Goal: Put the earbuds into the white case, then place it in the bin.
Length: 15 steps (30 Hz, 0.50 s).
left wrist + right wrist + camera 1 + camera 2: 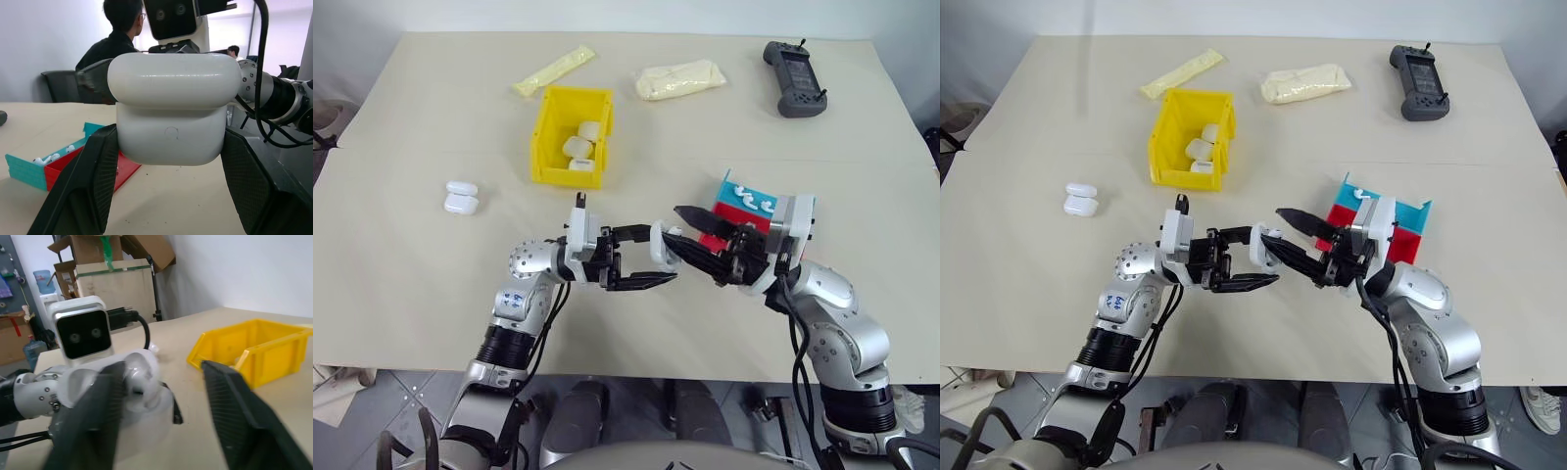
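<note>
A beige table carries everything. A glossy white rounded earbud case, lid open, is clamped in the left gripper above it. The right gripper is held with jaws apart at the case's lid end. A loose pinch could drop the case short of the yellow plastic bin, beyond.
</note>
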{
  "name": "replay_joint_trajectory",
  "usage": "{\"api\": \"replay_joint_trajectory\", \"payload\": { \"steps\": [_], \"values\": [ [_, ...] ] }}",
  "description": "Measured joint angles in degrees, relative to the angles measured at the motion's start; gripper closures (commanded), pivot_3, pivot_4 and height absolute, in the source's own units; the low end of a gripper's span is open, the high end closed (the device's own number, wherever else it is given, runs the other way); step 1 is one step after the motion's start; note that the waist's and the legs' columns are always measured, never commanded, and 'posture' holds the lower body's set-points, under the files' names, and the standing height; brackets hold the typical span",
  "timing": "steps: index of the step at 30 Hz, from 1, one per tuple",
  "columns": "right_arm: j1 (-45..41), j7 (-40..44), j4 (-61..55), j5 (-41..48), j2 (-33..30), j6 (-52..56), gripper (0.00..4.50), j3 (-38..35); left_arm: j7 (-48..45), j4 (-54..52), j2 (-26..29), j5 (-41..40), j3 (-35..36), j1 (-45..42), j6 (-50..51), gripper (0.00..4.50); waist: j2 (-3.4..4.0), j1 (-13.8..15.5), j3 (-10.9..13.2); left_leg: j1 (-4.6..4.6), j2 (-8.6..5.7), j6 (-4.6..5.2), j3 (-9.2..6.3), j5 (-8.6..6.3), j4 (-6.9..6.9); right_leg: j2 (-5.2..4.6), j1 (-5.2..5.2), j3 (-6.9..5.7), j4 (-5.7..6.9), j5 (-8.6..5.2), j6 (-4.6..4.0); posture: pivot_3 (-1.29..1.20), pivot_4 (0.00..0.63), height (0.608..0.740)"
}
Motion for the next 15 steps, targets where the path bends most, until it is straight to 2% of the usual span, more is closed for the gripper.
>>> {"api": "replay_joint_trajectory", "payload": {
  "steps": [3, 9, 15],
  "values": [
    [-0.7, -0.6, 0.0, 1.2, -0.9, 1.3, 0.09, -1.4, -0.3, 0.0, -0.4, 0.0, 0.0, -0.2, -0.6, 1.73, 0.0, 0.0, 0.0, 0.0, 0.0, 0.0, 0.0, 0.0, 0.0, 0.0, 0.0, 0.0, 0.0, 0.0, 0.0, 0.0, 0.15, 0.74],
    [-1.0, 0.7, -1.3, 4.0, -5.1, 2.5, 0.03, -4.2, 0.3, -0.1, -1.1, -0.1, 0.1, -0.2, -1.0, 1.73, 0.0, 0.1, 0.0, -0.01, -0.02, 0.0, 0.0, 0.0, 0.0, -0.03, 0.01, 0.0, -0.01, 0.0, 0.0, 0.0, 0.15, 0.74],
    [6.0, 4.0, -2.9, 3.6, -13.9, 0.8, 0.03, -14.4, 0.4, -0.1, -0.7, 0.0, 0.2, 0.3, -1.0, 1.73, -0.01, 0.3, 0.0, -0.02, -0.01, 0.02, 0.0, -0.01, -0.02, -0.02, 0.04, -0.04, -0.03, 0.0, 0.0, 0.0, 0.15, 0.74]
  ]
}}
